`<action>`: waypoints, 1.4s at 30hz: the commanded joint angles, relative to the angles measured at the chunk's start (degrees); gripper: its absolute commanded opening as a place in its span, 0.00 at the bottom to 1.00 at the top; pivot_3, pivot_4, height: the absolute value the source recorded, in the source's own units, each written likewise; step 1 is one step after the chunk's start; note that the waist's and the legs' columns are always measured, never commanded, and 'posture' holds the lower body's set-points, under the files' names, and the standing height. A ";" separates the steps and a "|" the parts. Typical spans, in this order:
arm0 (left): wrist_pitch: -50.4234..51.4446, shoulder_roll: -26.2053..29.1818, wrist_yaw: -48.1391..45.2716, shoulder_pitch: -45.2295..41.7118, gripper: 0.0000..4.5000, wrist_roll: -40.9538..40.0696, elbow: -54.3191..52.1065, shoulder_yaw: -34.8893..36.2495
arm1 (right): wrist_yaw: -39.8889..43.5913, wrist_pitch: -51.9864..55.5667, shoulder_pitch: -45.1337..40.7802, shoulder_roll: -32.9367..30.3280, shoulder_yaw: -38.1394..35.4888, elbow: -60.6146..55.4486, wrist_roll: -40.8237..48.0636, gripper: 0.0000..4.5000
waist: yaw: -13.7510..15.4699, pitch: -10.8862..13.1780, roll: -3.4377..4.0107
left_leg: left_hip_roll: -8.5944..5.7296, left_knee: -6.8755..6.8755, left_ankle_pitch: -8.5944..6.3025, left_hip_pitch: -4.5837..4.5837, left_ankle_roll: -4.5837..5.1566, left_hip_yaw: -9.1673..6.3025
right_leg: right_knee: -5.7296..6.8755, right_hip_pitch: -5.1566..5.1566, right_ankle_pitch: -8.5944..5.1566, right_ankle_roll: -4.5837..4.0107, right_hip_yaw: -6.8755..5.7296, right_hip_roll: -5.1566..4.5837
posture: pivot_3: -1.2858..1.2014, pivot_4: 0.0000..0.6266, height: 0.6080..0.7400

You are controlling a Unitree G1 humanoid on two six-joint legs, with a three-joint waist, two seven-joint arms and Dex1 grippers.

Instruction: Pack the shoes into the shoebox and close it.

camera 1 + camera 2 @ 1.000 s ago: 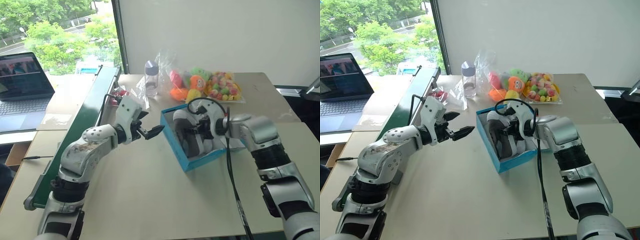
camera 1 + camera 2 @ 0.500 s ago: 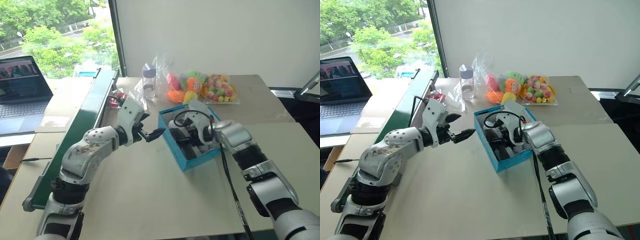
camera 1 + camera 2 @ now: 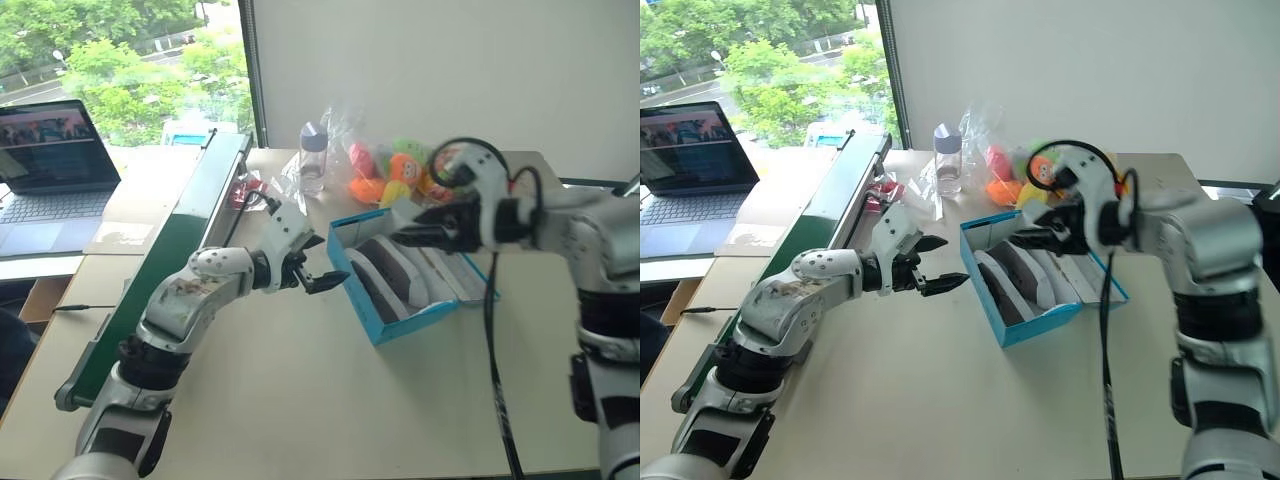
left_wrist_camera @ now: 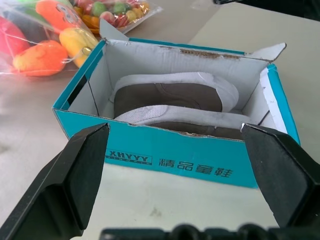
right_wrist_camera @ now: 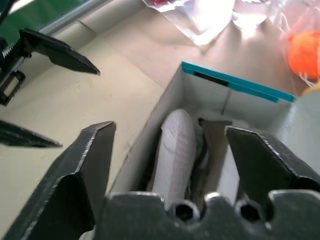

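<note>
**A:** Where are the shoes (image 4: 167, 102)?

**B:** Both lie inside the shoebox (image 3: 372, 313), side by side along its length, pale soles and grey-brown uppers showing over the rim. The box is bright blue outside and white inside. It sits on the table (image 3: 300, 400) at a slant, and its lid (image 3: 462, 278) is open, lying back on the side towards the robot's right.

**A:** And the grippers?

**B:** The right gripper (image 3: 412, 229) hangs above the open box, clear of the shoes, with its two black fingers spread and nothing between them. From its own wrist view the shoes lie below, in the gap between the fingers. The left gripper (image 3: 322, 267) is just beside the box's near long wall, on the robot's left of it. Its fingers are wide apart and empty too, with the lower fingertip close to the blue wall; I cannot tell whether it touches.

**A:** What else is on the table?

**B:** Behind the box there is a clear bag of plush toys (image 3: 390, 172) and a bag of small coloured balls (image 3: 1115, 185). A clear bottle (image 3: 313, 156) with a pale cap stands to the left of those. A long green board (image 3: 165, 265) runs along the table's left edge, and a laptop (image 3: 55, 165) sits open on another desk beyond it.
</note>
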 commanded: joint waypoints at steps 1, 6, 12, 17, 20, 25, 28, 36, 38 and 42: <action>-3.82 0.28 -4.57 -3.16 1.00 1.69 1.91 -1.87 | -0.01 7.32 8.06 -5.18 -9.62 -9.94 4.04 0.53 | -0.03 0.00 0.00 | -0.03 0.01 0.03 -0.02 0.06 0.00 | 0.00 0.00 0.00 0.01 0.01 -0.03 | 0.52 0.24 1.00; -7.32 0.60 -9.14 -6.15 1.00 4.16 6.34 -3.84 | 4.37 14.43 28.47 -13.40 -27.77 -19.77 9.45 0.16 | 0.84 0.00 0.02 | -0.04 0.01 0.20 -0.03 0.52 -0.07 | -0.02 0.06 -0.07 0.12 0.01 -0.02 | 0.52 0.24 1.00; -12.25 -0.57 -12.21 -10.56 1.00 7.98 11.64 -5.29 | 2.63 13.45 45.69 -1.37 -41.45 -23.98 12.48 0.01 | 0.39 -0.07 -0.11 | 0.02 0.13 0.07 0.17 0.32 -0.08 | -0.02 0.28 -0.07 0.13 0.06 0.06 | 0.52 0.24 1.00; -11.44 0.18 -14.34 -11.60 1.00 8.25 9.88 -5.20 | -3.54 6.18 48.34 14.29 -40.14 -19.51 11.05 0.01 | -0.42 -0.12 0.03 | 0.08 0.14 -0.08 0.27 0.07 -0.06 | 0.00 0.36 -0.07 0.14 0.15 0.07 | 0.52 0.24 1.00; -10.24 1.57 -15.06 -11.87 1.00 8.50 7.74 -4.59 | -6.94 -4.74 50.77 19.21 -36.51 -9.17 5.84 0.01 | -0.34 -0.12 0.03 | 0.07 0.13 -0.08 0.22 0.07 -0.05 | 0.03 0.26 -0.07 0.14 0.15 0.06 | 0.52 0.24 1.00; -7.23 2.90 -14.53 -12.20 1.00 7.85 4.89 -2.74 | -8.64 -19.85 48.72 23.52 -34.70 10.29 1.89 0.01 | -0.26 -0.12 0.29 | -0.01 0.09 -0.03 0.14 0.16 -0.04 | 0.03 0.19 -0.08 0.13 0.17 0.06 | 0.52 0.24 1.00; -5.33 3.25 -13.57 -12.26 1.00 7.40 3.43 -0.93 | -7.35 -29.90 45.80 24.16 -33.35 23.21 0.17 0.01 | -0.51 -0.14 0.28 | -0.02 0.09 0.01 0.16 0.23 -0.04 | 0.03 0.21 -0.08 0.13 0.18 0.06 | 0.52 0.24 1.00; -4.81 4.43 -12.26 -11.05 1.00 8.47 2.98 0.10 | -1.32 -44.71 36.87 22.90 -31.33 44.18 0.64 0.01 | -1.93 -0.64 -0.78 | 0.26 0.02 -0.16 0.91 0.08 -0.05 | -0.95 1.26 -0.07 0.17 0.04 0.14 | 0.52 0.24 1.00; -4.41 4.59 -12.00 -10.83 1.00 8.23 2.47 0.35 | -0.64 -45.78 34.60 22.80 -30.25 46.54 0.68 0.01 | -2.07 -0.79 -1.02 | 0.26 0.03 -0.20 0.90 0.14 0.02 | -0.96 1.23 -0.06 0.19 0.09 0.02 | 0.52 0.24 1.00; -3.63 4.74 -11.36 -9.70 1.00 8.11 1.35 0.57 | -0.01 -47.63 29.14 22.35 -27.88 52.19 -0.55 0.01 | -2.77 -0.86 -1.13 | 0.30 0.01 -0.22 0.87 0.15 0.18 | -0.95 1.09 -0.03 0.21 0.10 -0.06 | 0.52 0.24 1.00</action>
